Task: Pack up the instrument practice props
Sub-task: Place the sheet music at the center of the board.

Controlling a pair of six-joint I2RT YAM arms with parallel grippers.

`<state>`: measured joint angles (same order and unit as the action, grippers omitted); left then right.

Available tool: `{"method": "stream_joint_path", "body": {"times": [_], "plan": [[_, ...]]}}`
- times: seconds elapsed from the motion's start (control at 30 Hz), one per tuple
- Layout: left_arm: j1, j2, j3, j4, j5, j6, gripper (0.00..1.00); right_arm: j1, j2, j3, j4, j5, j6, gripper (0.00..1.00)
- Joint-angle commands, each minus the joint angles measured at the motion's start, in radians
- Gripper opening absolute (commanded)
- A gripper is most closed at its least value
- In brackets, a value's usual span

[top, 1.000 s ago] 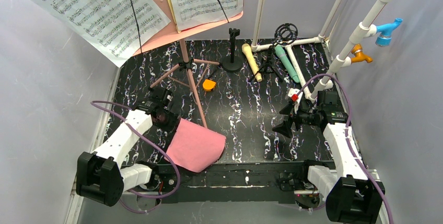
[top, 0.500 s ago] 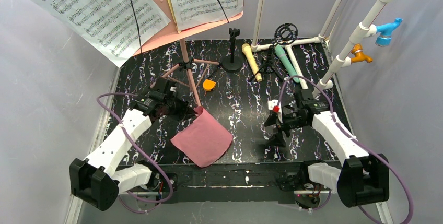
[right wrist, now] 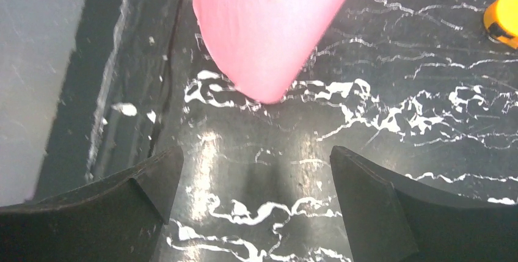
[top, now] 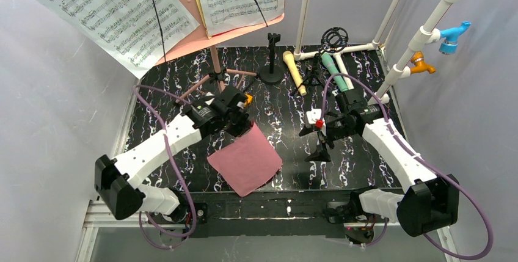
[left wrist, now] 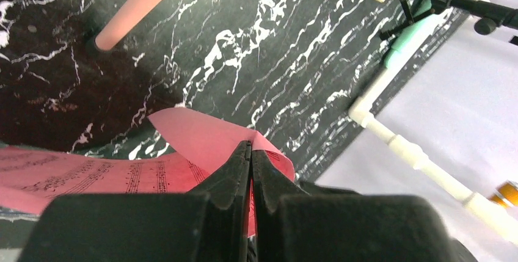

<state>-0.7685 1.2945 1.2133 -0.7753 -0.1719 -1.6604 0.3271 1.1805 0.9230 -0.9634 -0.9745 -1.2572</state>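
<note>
We see the left gripper (left wrist: pixel 250 152) clamped on 1 pink music sheet (top: pixel 247 161) over the marbled table (top: pixel 282 115); the right gripper (top: pixel 314 141) hangs nearby, jaws apart.

thin matt pink paper sheet (top: pixel 245 159); glossy black marbled tabletop (top: pixel 287 134); smooth white plastic pipe frame (top: pixel 421 30).

Lab booth: grey walls (top: pixel 58 121), marbled table (top: pixel 284 94).
</note>
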Motion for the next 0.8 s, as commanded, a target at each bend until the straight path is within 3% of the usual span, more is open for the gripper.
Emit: {"method": "stream_joint_path", "body": {"times": [0.0, 0.2, 0.43, 0.57, 0.77], "plan": [[-0.063, 0.084, 0.104, -0.128, -0.249, -0.006, 0.0, 0.02, -0.006, 0.044, 0.018, -0.115, 0.157, 1.0], [-0.13, 0.188, 0.215, -0.142, -0.318, 0.07, 0.0, 0.023, -0.03, 0.043, 0.131, -0.069, 0.325, 1.0], [-0.158, 0.178, 0.276, -0.128, -0.384, 0.123, 0.0, 0.023, -0.011, 0.023, 0.206, -0.049, 0.439, 1.0], [-0.157, 0.102, 0.172, -0.115, -0.39, 0.01, 0.0, 0.023, -0.032, -0.037, 0.256, -0.036, 0.474, 1.0], [-0.126, -0.108, -0.095, 0.056, -0.417, -0.124, 0.0, 0.022, -0.064, -0.175, 0.345, 0.005, 0.518, 1.0]]}}
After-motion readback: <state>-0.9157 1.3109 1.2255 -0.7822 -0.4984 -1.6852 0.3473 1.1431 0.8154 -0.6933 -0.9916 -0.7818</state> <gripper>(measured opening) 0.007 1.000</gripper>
